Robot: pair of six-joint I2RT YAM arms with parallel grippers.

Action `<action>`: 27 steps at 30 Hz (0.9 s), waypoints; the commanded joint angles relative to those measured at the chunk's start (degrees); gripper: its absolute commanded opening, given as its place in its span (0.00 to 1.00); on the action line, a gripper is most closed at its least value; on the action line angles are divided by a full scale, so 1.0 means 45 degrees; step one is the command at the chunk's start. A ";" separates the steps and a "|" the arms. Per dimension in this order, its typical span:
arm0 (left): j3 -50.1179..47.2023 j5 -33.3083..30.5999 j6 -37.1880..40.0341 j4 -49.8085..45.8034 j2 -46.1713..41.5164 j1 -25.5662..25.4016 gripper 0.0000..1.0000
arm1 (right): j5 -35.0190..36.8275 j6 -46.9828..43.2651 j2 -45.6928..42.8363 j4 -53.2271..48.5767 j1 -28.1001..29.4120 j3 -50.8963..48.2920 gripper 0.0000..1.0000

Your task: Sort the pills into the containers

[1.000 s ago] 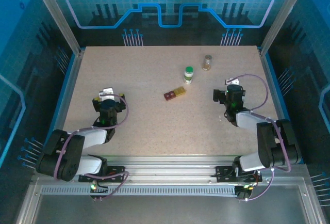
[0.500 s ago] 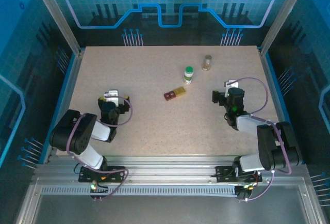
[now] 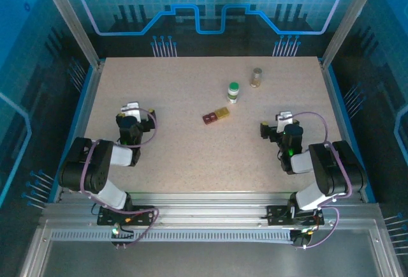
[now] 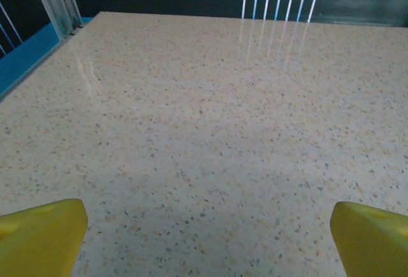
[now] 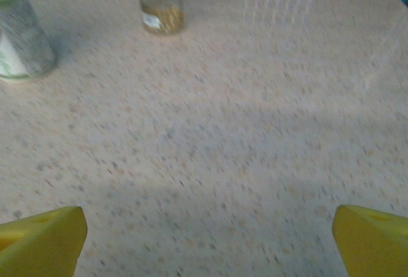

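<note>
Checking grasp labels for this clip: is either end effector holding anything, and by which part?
Nothing is held. The left end effector and the right end effector both stand open over bare table.

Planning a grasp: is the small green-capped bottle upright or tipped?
Upright: the small green-capped bottle stands on the speckled table, cap uppermost.

The left arm and right arm are built in black and grey. Purple cables are looped over them, and the fingertips are moulded in yellow.
</note>
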 commanded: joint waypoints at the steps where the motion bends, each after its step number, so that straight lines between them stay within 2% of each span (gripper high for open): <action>1: 0.0139 0.0531 -0.0169 -0.0237 -0.0185 0.0058 0.99 | -0.0875 -0.0521 -0.0032 -0.0080 -0.0053 0.1173 1.00; 2: 0.0132 0.0566 -0.0144 -0.0272 -0.0185 0.0067 0.99 | -0.0811 -0.0392 -0.0048 -0.1685 -0.0112 0.1957 1.00; 3: 0.0136 0.0568 -0.0139 -0.0264 -0.0182 0.0041 0.99 | -0.1357 -0.0271 -0.0194 -0.2046 -0.0384 0.1917 1.00; 7: 0.0148 0.0599 -0.0129 -0.0275 -0.0187 0.0038 0.99 | -0.1492 -0.0136 -0.0080 -0.1484 -0.0530 0.1787 1.00; 27: 0.0148 0.0601 -0.0143 -0.0292 -0.0185 0.0038 0.99 | -0.1724 -0.0484 -0.0065 -0.1801 -0.0339 0.1973 1.00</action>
